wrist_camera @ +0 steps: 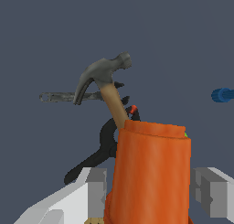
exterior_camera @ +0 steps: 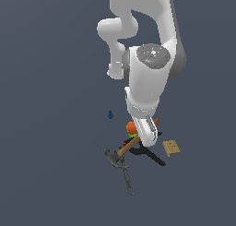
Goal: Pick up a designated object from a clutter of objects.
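- End effector [wrist_camera: 153, 193]: fingers [wrist_camera: 96, 191] spread either side of orange chunk [wrist_camera: 151, 173]; contact cannot be confirmed.
- Chunk sits at the pile's edge, against the hammer [wrist_camera: 107, 83] handle.
- Clamp [wrist_camera: 103, 150], wrench [wrist_camera: 64, 97] lie behind.

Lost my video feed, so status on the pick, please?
Gripper open, fingers astride the stubby orange chunk, gaps both sides. Chunk among the clutter. Wooden-handled hammer right behind it, contact unclear.

Chunk [wrist_camera: 151, 173] between pincer [wrist_camera: 153, 193] fingers — hammer [wrist_camera: 107, 88] and clamp [wrist_camera: 103, 150] behind
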Tool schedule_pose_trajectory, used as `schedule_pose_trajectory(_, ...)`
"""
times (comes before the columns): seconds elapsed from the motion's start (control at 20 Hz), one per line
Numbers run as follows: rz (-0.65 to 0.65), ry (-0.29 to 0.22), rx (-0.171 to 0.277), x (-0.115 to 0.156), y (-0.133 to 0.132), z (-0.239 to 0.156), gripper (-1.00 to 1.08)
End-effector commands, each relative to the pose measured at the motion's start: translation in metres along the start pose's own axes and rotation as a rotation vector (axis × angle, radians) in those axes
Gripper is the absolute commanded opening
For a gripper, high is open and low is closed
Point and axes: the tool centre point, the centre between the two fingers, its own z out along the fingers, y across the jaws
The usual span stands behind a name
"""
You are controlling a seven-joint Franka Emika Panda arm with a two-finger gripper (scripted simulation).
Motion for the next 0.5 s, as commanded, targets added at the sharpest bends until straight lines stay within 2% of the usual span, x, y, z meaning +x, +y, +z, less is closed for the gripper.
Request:
schedule_pose_trajectory(0.0, 0.000, 0.000, -0.001, 0.020, 0.008, -0.025, -1.00)
schedule_pose_trajectory(0.45, 0.002, 0.001, -0.006, 0.092, 0.033, -0.110, -1.00)
